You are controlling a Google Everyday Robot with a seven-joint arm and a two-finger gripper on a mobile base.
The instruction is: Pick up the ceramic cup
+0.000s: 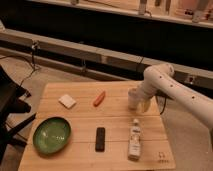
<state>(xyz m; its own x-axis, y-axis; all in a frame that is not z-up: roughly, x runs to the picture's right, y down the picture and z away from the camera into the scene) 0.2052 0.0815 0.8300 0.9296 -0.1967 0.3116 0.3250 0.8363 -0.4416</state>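
Observation:
The ceramic cup is a small plain white cup standing at the right side of the wooden table, near its far edge. My gripper is right against the cup's right side, well above the table top, at the end of my white arm, which reaches in from the right. The gripper's end is partly hidden behind the cup.
A white labelled bottle lies in front of the cup. A black remote, a green bowl, a white sponge and an orange carrot-like object are on the table. A black chair stands at the left.

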